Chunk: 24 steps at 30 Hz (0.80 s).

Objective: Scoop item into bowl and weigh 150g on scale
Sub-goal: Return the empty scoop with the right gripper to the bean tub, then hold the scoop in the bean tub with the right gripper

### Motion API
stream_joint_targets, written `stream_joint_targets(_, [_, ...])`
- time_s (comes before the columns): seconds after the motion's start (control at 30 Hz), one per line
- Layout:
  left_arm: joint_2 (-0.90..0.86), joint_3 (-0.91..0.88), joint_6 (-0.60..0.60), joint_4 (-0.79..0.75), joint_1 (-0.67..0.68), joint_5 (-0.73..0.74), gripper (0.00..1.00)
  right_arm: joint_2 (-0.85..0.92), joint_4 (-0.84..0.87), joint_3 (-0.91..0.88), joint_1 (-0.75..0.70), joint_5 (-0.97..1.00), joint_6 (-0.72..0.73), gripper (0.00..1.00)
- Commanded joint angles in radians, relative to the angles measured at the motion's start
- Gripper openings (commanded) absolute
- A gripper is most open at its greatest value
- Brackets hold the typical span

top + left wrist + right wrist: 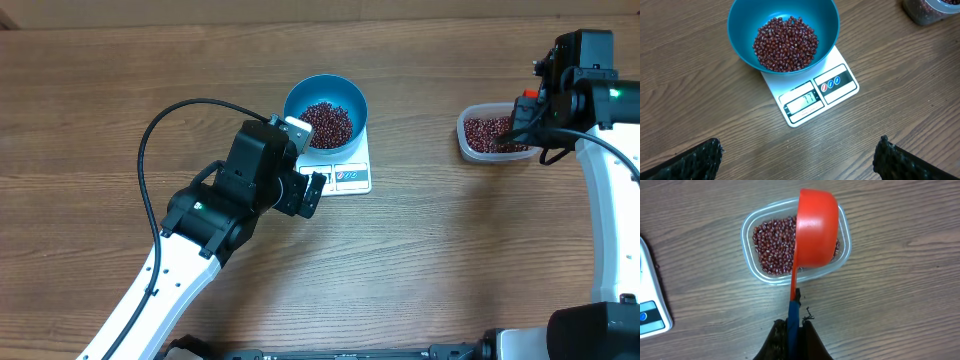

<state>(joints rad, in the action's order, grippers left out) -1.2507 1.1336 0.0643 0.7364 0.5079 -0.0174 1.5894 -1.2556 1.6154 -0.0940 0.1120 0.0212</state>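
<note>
The blue bowl (326,95) stands on the white scale (352,176) with a pile of dark red-brown beans (785,42) inside. The scale's display (802,100) faces my left gripper (799,145), which hovers open over bare wood just in front of the scale, holding nothing. My right gripper (799,322) is shut on the blue handle of an orange-red scoop (815,230). The scoop hangs on its side over a clear tub (747,235) that holds more beans (772,245). What is inside the scoop is hidden.
The clear tub (490,135) sits at the right, apart from the scale. The left arm's black cable (150,140) loops over the wood to the left of the bowl. The scale's corner (650,315) shows at the left edge of the right wrist view.
</note>
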Motion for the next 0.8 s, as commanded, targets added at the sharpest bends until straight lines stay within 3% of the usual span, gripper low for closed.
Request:
stream_joint_targets(0.0, [-0.004, -0.008, -0.005, 0.0, -0.004, 0.014, 1.0, -0.006, 0.021, -0.027, -0.002, 0.011, 0.005, 0.04])
stream_joint_targets(0.33, [-0.004, -0.008, -0.005, 0.0, -0.004, 0.014, 1.0, -0.005, 0.042, -0.079, -0.002, 0.011, 0.005, 0.04])
stream_joint_targets(0.47, [-0.004, -0.008, -0.005, 0.0, -0.004, 0.014, 1.0, -0.005, 0.055, -0.079, -0.002, 0.01, 0.005, 0.15])
stream_joint_targets(0.57, [-0.004, -0.008, -0.005, 0.0, -0.004, 0.014, 1.0, -0.005, 0.064, -0.079, -0.002, 0.006, 0.005, 0.15])
stream_joint_targets(0.6, [-0.004, -0.008, -0.005, 0.0, -0.004, 0.014, 1.0, -0.005, 0.066, -0.079, -0.002, 0.006, 0.005, 0.04])
stream_joint_targets(0.77, [-0.004, -0.008, -0.005, 0.0, -0.004, 0.014, 1.0, -0.005, 0.076, -0.079, -0.002, 0.006, 0.005, 0.04])
